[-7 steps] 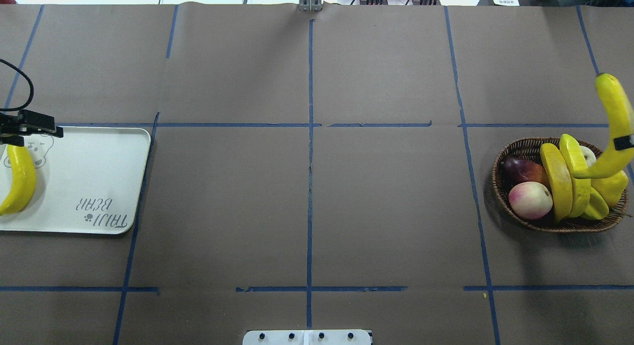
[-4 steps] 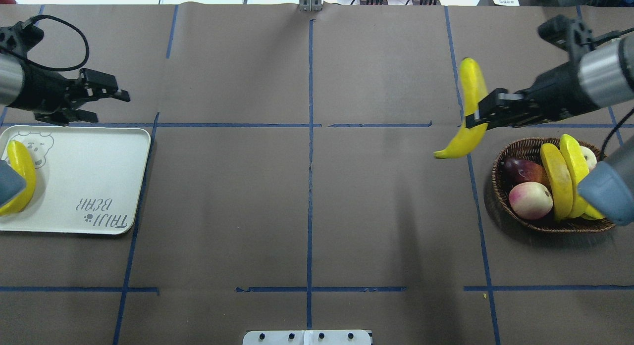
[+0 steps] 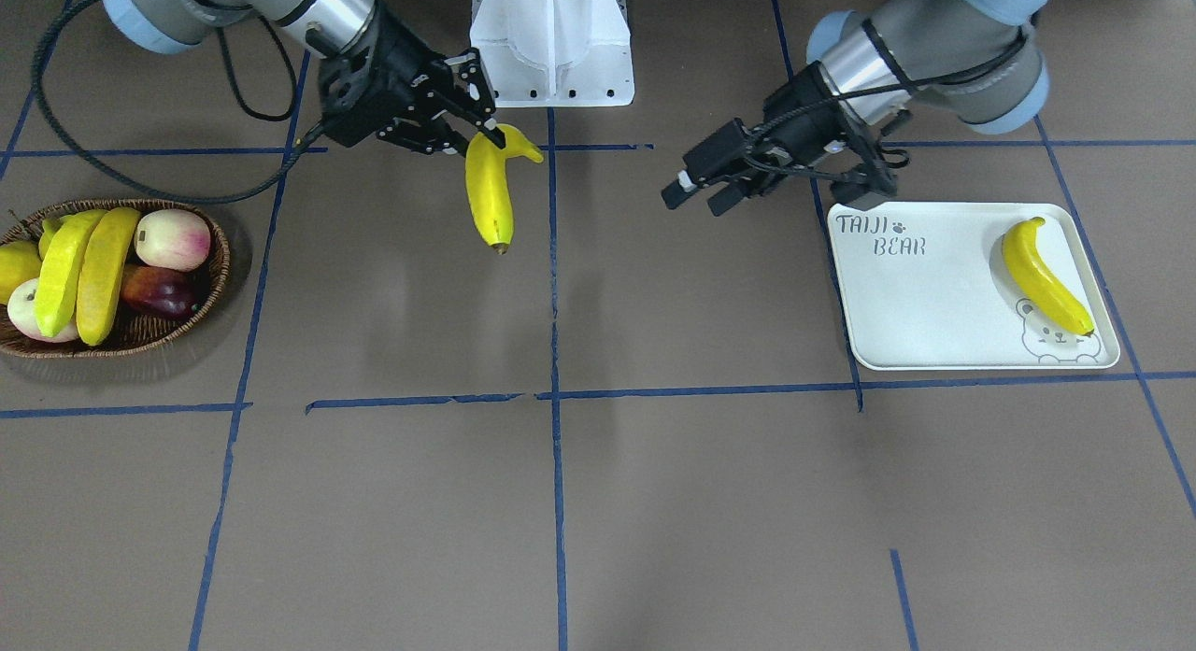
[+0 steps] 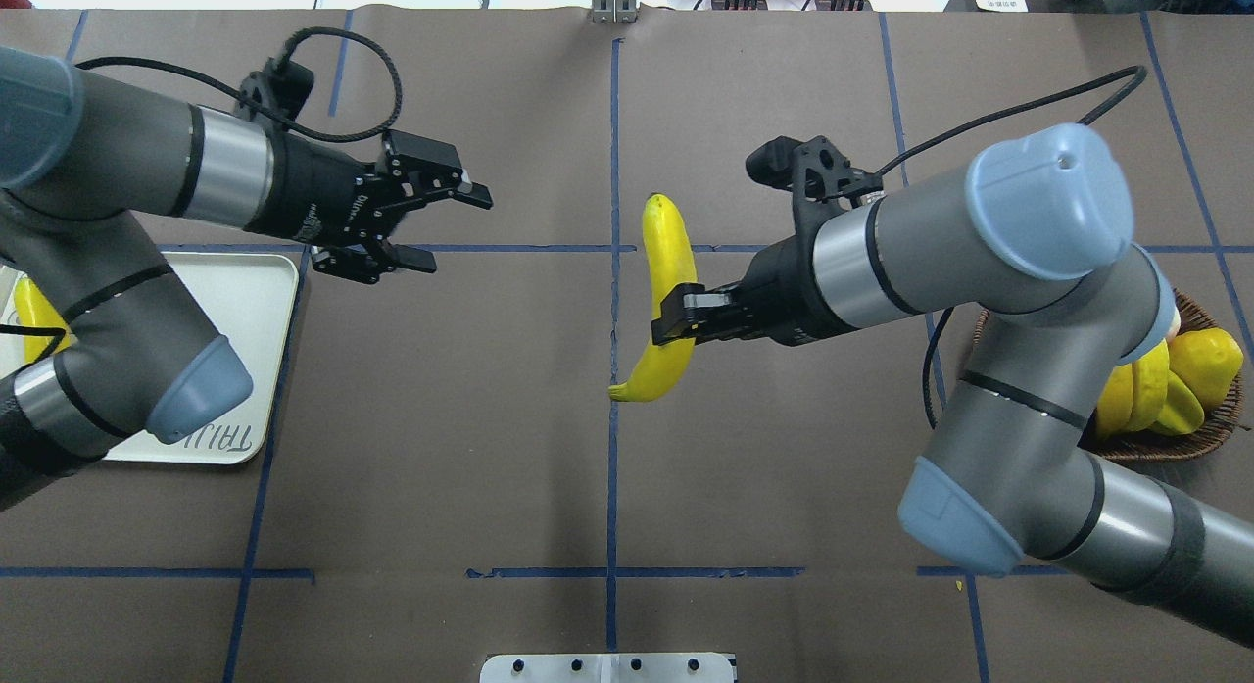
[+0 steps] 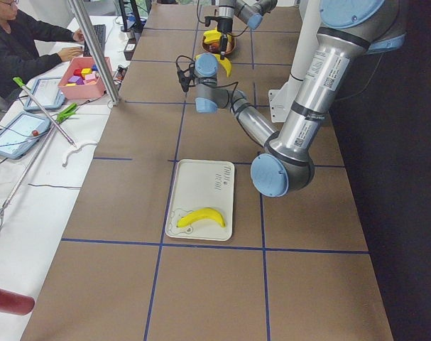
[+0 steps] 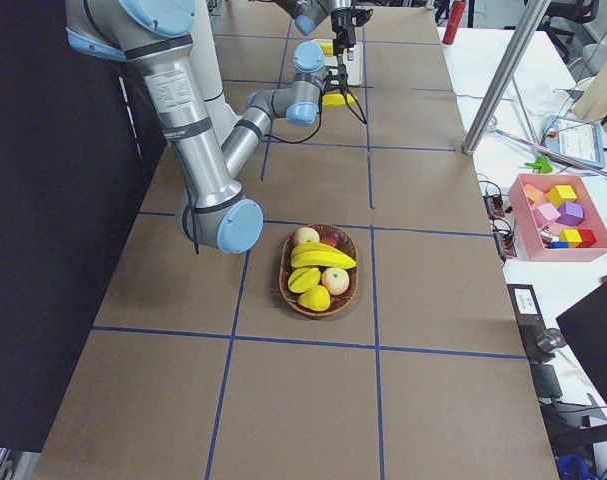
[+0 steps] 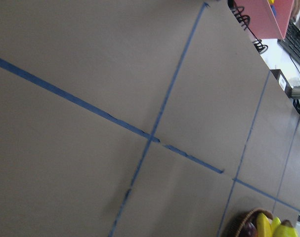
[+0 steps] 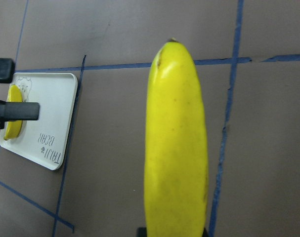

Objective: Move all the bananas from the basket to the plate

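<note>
Banana (image 4: 668,257) pinched by the right gripper (image 4: 676,318) runs along the centre tape line (image 4: 614,124), tip away from the robot's base (image 3: 551,44); left gripper (image 4: 457,230) spread.

A bare stretch of table (image 4: 549,301) is recorded between the left gripper (image 4: 458,231), jaws spread, and the banana (image 4: 669,242) held off the surface by the right gripper (image 4: 674,317) at the centre line. The near half of the table is also seen bare. On the plate (image 3: 934,305) only the bear end is taken, by a second banana (image 3: 1042,275); the lettered end is left free. From overhead the plate is partly covered by the left arm's elbow (image 4: 186,399). The basket (image 3: 140,338) is crowded with fruit (image 3: 173,238).
</note>
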`<state>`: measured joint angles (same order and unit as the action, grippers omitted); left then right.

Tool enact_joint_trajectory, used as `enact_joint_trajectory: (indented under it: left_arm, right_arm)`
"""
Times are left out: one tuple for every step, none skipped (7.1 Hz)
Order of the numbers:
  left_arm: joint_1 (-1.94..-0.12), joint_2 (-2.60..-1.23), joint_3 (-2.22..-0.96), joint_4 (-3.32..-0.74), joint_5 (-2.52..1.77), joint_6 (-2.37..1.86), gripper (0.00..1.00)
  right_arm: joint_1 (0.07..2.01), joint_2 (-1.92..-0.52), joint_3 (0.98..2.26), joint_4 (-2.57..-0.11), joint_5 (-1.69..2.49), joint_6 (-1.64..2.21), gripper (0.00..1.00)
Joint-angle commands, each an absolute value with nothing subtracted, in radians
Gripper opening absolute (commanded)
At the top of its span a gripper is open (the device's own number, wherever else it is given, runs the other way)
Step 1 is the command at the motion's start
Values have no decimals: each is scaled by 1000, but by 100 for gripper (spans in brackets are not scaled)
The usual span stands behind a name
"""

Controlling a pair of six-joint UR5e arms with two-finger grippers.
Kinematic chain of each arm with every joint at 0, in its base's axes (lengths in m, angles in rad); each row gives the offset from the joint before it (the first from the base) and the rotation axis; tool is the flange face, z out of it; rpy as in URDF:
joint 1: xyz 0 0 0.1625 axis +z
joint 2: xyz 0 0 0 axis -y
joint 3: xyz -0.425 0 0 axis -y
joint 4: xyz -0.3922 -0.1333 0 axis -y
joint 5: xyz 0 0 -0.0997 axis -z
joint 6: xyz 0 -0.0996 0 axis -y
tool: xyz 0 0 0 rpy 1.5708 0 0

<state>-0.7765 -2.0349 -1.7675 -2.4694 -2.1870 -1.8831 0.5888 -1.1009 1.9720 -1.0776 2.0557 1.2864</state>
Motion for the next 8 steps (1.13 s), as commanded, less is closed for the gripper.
enact_joint_trajectory:
  left_arm:
    - [-738, -2133, -1708, -2465, -2159, -1887, 99]
    - [-701, -2141, -1701, -2471, -2122, -1887, 99]
    - [-666, -2172, -1698, -2467, -2071, -1888, 99]
    - [-641, -2180, -1695, -2467, -2044, -1888, 99]
    - [-623, -2180, -1695, -2468, -2043, -1887, 99]
    - [-595, -2180, -1695, -2470, -2007, -1887, 99]
    - [-589, -2181, -1697, -2471, -1994, -1887, 61]
    - [-589, -2175, -1698, -2479, -1996, -1843, 4]
  right_arm:
    - [535, -1060, 1953, -1078, 1996, 1287, 1]
    - [534, -1055, 1950, -1078, 1991, 1287, 1]
    - [528, -1055, 1948, -1077, 1991, 1290, 1]
    - [526, -1055, 1948, -1074, 1991, 1293, 1]
    - [526, -1055, 1948, -1072, 1991, 1295, 1]
    - [525, -1055, 1948, -1071, 1991, 1293, 1]
    - [526, -1055, 1950, -1069, 1991, 1289, 1]
    - [526, -1055, 1950, -1069, 1991, 1293, 2]
